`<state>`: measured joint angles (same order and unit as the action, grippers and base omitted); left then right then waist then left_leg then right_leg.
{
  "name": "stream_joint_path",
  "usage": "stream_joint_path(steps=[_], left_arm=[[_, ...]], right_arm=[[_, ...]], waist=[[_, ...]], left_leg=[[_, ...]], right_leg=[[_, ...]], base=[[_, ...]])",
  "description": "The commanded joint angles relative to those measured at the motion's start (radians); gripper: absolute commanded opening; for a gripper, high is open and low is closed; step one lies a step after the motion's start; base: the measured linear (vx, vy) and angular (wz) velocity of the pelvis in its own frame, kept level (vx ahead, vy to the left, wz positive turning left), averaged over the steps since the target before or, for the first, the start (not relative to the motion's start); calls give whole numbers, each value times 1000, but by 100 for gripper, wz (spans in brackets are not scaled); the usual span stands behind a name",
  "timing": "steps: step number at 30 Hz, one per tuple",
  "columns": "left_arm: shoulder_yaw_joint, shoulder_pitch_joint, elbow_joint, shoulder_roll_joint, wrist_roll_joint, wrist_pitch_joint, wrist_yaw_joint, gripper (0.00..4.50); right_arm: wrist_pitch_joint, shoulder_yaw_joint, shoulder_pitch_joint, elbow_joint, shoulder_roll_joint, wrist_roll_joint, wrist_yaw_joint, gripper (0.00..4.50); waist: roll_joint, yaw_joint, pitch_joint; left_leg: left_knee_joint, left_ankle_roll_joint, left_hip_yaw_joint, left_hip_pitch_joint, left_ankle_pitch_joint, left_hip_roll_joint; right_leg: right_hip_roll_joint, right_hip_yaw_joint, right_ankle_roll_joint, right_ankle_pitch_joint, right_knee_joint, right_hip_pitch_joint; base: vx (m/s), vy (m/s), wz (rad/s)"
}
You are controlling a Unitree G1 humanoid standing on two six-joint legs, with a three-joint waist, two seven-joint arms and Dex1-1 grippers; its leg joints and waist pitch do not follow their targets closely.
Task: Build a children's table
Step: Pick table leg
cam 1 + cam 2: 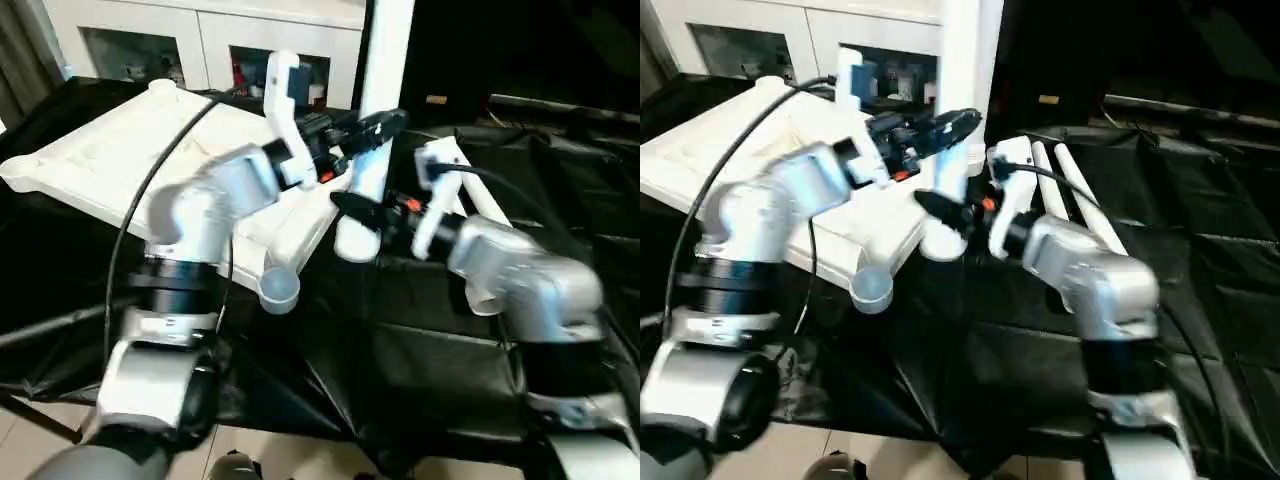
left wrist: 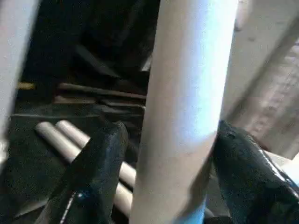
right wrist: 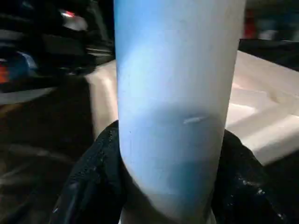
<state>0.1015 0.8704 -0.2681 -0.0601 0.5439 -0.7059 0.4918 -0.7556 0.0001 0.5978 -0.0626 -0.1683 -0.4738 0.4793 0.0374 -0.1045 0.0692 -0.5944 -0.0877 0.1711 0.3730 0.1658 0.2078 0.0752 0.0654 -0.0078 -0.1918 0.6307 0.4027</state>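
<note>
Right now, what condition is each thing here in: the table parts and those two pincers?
Tabletop: upside down on the black sheet, ribbed side up.
Upright leg: standing vertical near the tabletop's corner, both pincers around it.
Spare legs: lying flat on the sheet.
Near corner socket: empty.
Left pincer: around the upright leg, higher up.
Right pincer: closed on the same leg, lower down.

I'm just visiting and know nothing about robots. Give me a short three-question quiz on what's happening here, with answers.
1. True or false: the long white tubular leg the robot holds stands roughly upright.
2. Which gripper holds that leg lower down? A) left gripper B) right gripper
3. Fill in: the spare white tubular legs lie on the ____ cloth.

Key: 1 true. 2 B. 3 black. The leg's lower end sits beside the white plastic square tabletop, near a corner; it is not seated in a socket.
</note>
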Motion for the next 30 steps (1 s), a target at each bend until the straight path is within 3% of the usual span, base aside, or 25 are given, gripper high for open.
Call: stream_joint_path(steps=[1, 3, 4, 6, 17, 18, 19, 21, 25, 27, 28, 30], left_arm=[[-21, -7, -4, 25, -51, 37, -80, 305], [-9, 0, -27, 51, -70, 65, -148, 305], [3, 11, -52, 68, -83, 94, -190, 287], [15, 22, -69, 82, -93, 113, -223, 276], [48, 38, -78, 92, -99, 158, -271, 202], [44, 38, -75, 89, -94, 162, -253, 199], [32, 35, -62, 79, -81, 158, -204, 199], [9, 27, -34, 54, -51, 134, -104, 196], [-5, 15, 5, 10, 18, 54, 30, 195], [-28, 6, 21, -27, 50, 6, 120, 195], [-45, -3, 36, -59, 87, -35, 212, 195], [-39, -3, 47, -67, 126, -60, 261, 195]], right_arm=[[48, 18, 36, -23, 17, 37, -50, 193], [63, 29, 48, -39, 35, 58, -72, 193], [71, 43, 56, -46, 41, 75, -79, 193], [82, 54, 60, -55, 45, 92, -81, 193], [147, 57, 63, -79, 44, 140, -101, 193], [146, 49, 61, -75, 44, 124, -80, 249], [132, 40, 55, -63, 38, 94, -40, 249], [102, 27, 41, -37, 18, 43, 32, 265], [80, 21, 14, 8, -36, -6, 129, 302], [43, 21, -7, 44, -77, -61, 214, 305], [-9, 15, -26, 77, -113, -130, 299, 305], [-22, 21, -35, 89, -130, -149, 338, 305]], waist=[[8, 3, -85], [8, 5, -86], [21, 8, -85], [12, 6, -84], [12, 14, -83], [12, 13, -83], [16, 13, -83], [14, 10, -83], [14, 9, -82], [15, 4, -81], [15, 3, -81], [14, 1, -82]], left_leg=[[59, -32, 3, -7, 88, 10], [58, -25, 3, -5, 81, 9], [57, -11, 5, -3, 76, 7], [58, -8, 3, -5, 77, 9], [57, 0, 4, -6, 92, 8], [57, 0, 4, -6, 93, 8], [57, 6, 5, -6, 93, 7], [58, 14, 4, -6, 98, 8], [56, 24, 5, -7, 84, 10], [55, 32, 7, -8, 87, 10], [56, 38, 7, -10, 92, 9], [55, 38, 7, -8, 92, 11]], right_leg=[[53, -45, -150, -94, -70, -64], [52, -45, -154, -76, -68, -67], [49, -45, -149, -62, -70, -68], [52, -46, -144, -74, -70, -66], [51, -45, -157, -64, -70, -65], [51, -45, -157, -65, -70, -65], [51, -45, -158, -68, -71, -66], [52, -45, -160, -72, -70, -66], [52, -44, -189, -43, -63, -66], [53, -45, -193, -59, -65, -67], [51, -44, -193, -68, -66, -68], [52, -44, -200, -69, -65, -65]], base=[[0, 0, 0], [0, 0, 0], [0, 0, 0], [0, 0, 0], [0, 0, 0], [0, 0, 0], [0, 0, 0], [0, 0, 0], [0, 0, 0], [0, 0, 0], [0, 0, 0], [0, 0, 0]])
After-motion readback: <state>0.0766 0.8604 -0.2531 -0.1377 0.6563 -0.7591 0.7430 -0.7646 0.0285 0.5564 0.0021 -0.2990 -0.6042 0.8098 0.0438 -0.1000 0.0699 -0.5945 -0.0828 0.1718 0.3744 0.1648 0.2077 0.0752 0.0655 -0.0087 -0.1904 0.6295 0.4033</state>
